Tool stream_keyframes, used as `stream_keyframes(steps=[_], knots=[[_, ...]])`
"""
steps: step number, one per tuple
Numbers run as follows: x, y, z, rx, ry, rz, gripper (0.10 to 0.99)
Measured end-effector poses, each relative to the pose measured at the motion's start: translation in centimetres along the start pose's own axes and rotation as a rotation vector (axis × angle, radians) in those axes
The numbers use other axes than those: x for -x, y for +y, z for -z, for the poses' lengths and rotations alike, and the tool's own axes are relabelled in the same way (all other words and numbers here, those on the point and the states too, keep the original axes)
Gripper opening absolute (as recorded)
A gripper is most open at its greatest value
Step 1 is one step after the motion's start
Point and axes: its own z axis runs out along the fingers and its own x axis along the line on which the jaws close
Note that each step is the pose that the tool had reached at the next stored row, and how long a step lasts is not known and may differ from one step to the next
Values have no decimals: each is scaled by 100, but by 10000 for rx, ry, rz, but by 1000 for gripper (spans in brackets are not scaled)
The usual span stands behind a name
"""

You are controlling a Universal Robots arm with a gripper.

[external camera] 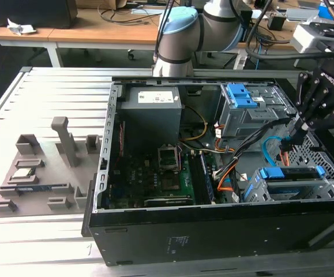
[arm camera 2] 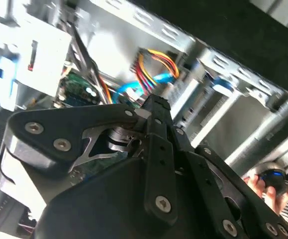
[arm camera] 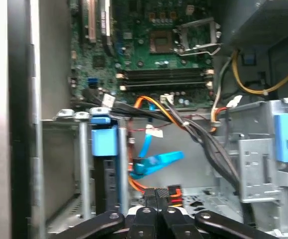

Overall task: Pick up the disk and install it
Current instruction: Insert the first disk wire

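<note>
My black gripper (external camera: 287,143) hangs inside the open computer case (external camera: 106,173) at the exterior view's right, fingers pointing down. In the first wrist view its fingertips (arm camera: 156,195) press together with nothing between them. The disk (external camera: 272,173) sits in the lower grey drive cage just below and in front of the gripper. Its blue frame (arm camera: 104,142) shows at the cage's opening, and its metal body is mostly hidden. The gripper does not touch it. In the second wrist view the gripper's linkage (arm camera 2: 151,107) blocks much of the case interior.
Orange, blue and black cables (external camera: 267,151) cross between the gripper and the disk cage. A grey drive bay with blue latches (external camera: 241,95) stands behind, the green motherboard (external camera: 155,179) to its left. A grey fixture tray (external camera: 34,173) lies outside. A person's hand (arm camera 2: 265,186) shows beyond the case.
</note>
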Motion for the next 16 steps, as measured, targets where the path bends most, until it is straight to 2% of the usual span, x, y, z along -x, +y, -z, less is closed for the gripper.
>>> stream_keyframes(steps=[1,2,5,7,8,9,11,13,14,16], knots=[[39,-35,-9,-1,13,0,106],[44,-56,-12,-3,73,-5,106],[44,-58,-12,-3,95,-7,114],[44,-58,-11,-4,97,-7,235],[43,-59,-13,-4,102,-7,361],[37,-62,-49,-7,180,-12,361],[8,-65,-73,-8,199,-12,361],[-63,-69,-92,-8,215,-14,361],[-81,-71,-102,-11,290,-17,361],[-83,-70,-102,-13,308,-20,361]])
